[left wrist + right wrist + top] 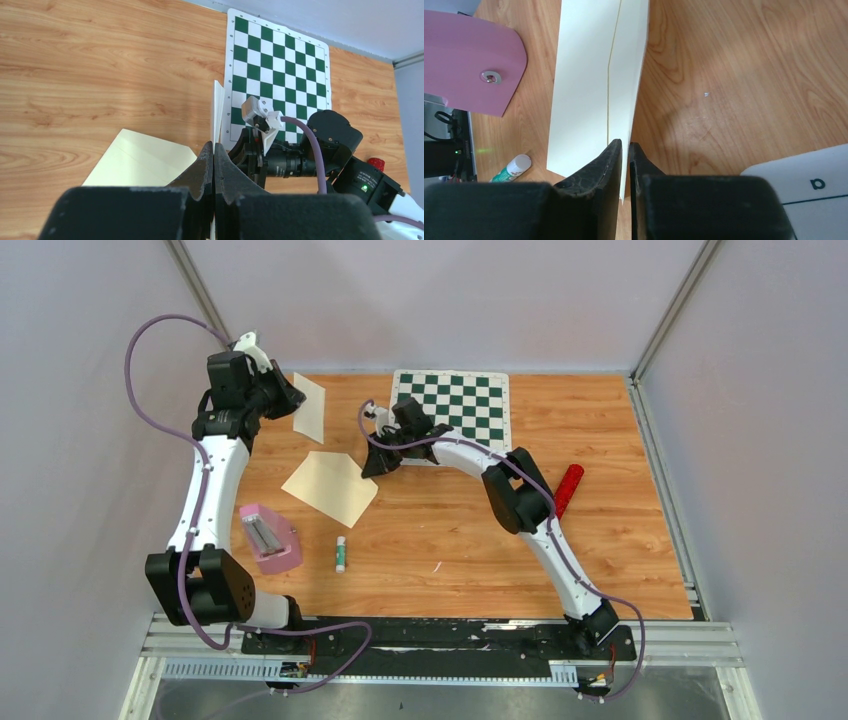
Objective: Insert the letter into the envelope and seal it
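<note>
Now | left fingers clamped tight on upright letter | right fingers narrowly pinching envelope edge

Pretty clearly a robotics lab test cell we're looking at

We've got two white-and-black robot arms, the left arm and the right arm, bolted to an aluminium rail at the edge of a wood-grain table. It's boxed in by plain grey panels, with a purple cable looping off each arm. We'd add the random props: a chessboard, a pink toaster, a glue stick and an envelope. That's a test rig, nobody's desk.
</note>
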